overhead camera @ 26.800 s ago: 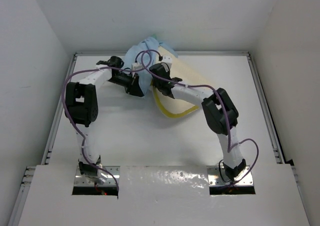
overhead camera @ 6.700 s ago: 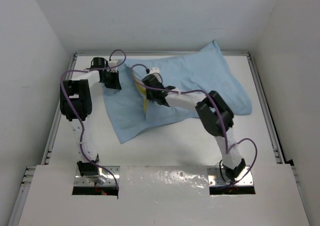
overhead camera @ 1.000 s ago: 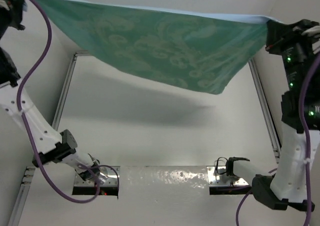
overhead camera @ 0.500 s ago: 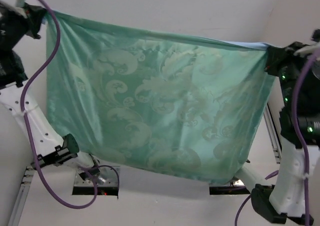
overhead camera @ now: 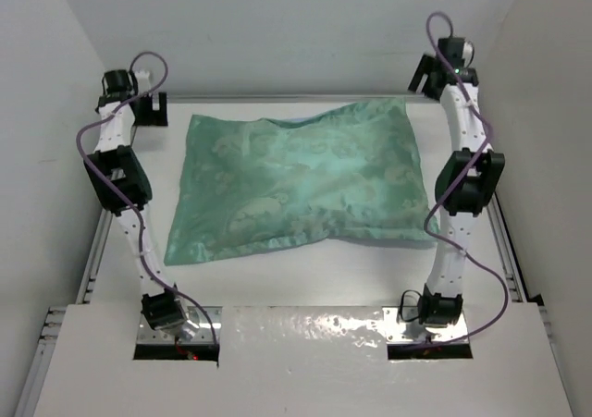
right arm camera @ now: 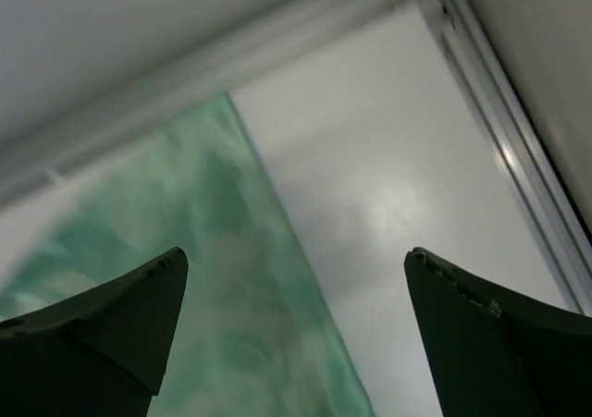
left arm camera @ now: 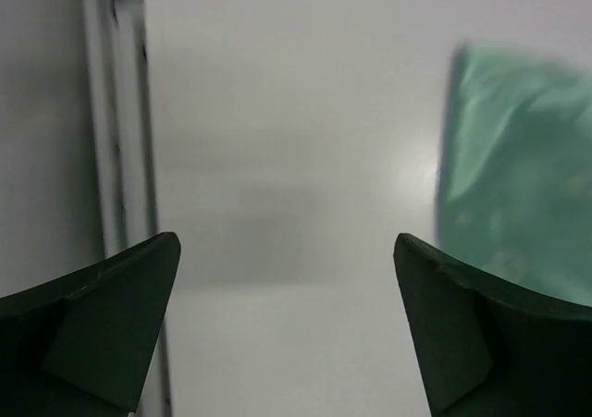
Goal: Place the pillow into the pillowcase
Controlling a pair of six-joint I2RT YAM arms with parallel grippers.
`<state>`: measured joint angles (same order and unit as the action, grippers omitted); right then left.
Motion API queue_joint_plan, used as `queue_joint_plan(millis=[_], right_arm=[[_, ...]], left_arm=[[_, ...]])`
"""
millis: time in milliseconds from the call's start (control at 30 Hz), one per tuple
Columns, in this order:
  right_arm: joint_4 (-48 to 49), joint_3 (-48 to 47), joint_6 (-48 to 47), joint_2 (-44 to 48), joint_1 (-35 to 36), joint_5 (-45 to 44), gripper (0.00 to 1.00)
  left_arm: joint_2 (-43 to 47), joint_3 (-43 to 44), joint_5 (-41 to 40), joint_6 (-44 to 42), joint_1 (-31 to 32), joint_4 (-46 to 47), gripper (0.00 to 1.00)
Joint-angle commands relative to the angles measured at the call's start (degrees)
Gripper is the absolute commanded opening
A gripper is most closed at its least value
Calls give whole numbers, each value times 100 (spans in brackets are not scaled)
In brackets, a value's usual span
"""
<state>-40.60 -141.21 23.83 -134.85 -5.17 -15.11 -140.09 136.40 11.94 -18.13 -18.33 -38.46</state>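
**Teal case lies puffed mid-table, both claws wide**

The shiny teal-green satin pillowcase (overhead camera: 301,186) lies patterned side up, puffed and slightly crooked, across the middle of the white table (overhead camera: 277,278). Pillow itself not visible. L gripper (left arm camera: 285,251) hangs at the far-left corner, jaws spread wide, w/ the case edge off to its right, not touching. R gripper (right arm camera: 296,255) hangs near the case's far-right corner, jaws also wide, holding nothing. Grey metal rails (overhead camera: 109,223) line the table sides.
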Motion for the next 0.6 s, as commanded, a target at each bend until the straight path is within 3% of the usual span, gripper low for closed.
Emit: queue_joint_plan(millis=[0, 33, 67, 233, 367, 567], right_arm=[[770, 1823, -97, 2194, 173, -457, 99], [1234, 3426, -290, 2687, 313, -553, 99], [1474, 3903, -309, 3066, 358, -563, 99], [1046, 5573, -90, 4562, 438, -282, 99], [1071, 6973, -11, 5634, 438, 428, 99], [1309, 9159, 130, 7207, 438, 738, 99]], left_arm=[[1342, -1022, -773, 30, -101, 559, 100], [1518, -1132, -773, -119, -110, 498, 100], [1563, -1159, -755, -164, -118, 384, 100], [2036, -1579, -220, -392, -268, -425, 100], [2714, -3073, 88, -709, -277, -452, 100], [3566, -4928, 423, -1183, -268, -444, 100]])
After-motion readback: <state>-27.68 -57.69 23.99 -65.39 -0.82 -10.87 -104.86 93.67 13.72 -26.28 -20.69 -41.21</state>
